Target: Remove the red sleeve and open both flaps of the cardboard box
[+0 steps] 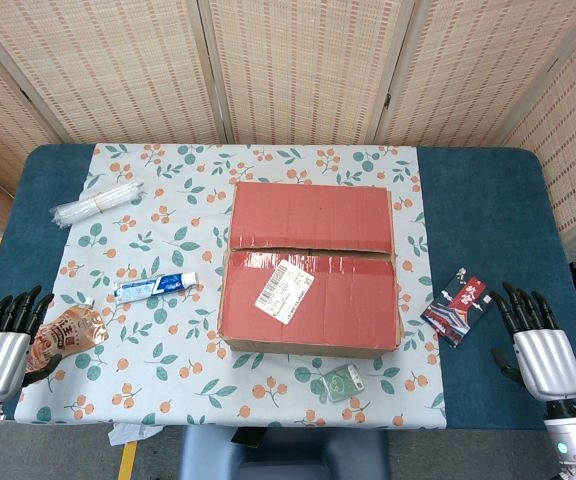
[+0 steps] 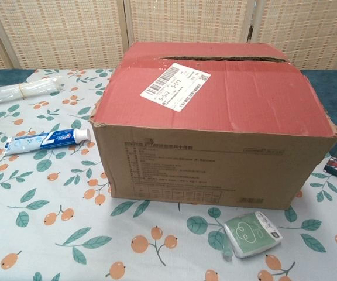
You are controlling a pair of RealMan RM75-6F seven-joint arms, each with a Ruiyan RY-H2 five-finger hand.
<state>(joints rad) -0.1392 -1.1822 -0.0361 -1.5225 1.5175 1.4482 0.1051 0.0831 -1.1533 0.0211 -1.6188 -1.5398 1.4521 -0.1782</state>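
Observation:
A brown cardboard box [image 1: 311, 268] [image 2: 215, 158] stands in the middle of the table. Its two red top flaps [image 1: 313, 215] are closed, with a dark seam running between them and a white shipping label [image 1: 284, 291] [image 2: 175, 85] on the near flap. No separate red sleeve is told apart from the box. My left hand [image 1: 6, 342] hovers at the table's near left edge, fingers spread, holding nothing. My right hand [image 1: 540, 340] hovers at the near right edge, also spread and holding nothing. Both hands are well apart from the box. The chest view shows neither hand.
A toothpaste tube [image 1: 155, 287] [image 2: 44, 140] lies left of the box, a bundle of clear straws [image 1: 93, 204] [image 2: 19, 90] at the far left, an orange snack bag [image 1: 68, 334] by my left hand. A green pack [image 1: 345, 383] [image 2: 253, 233] lies before the box, a red packet [image 1: 457, 308] to its right.

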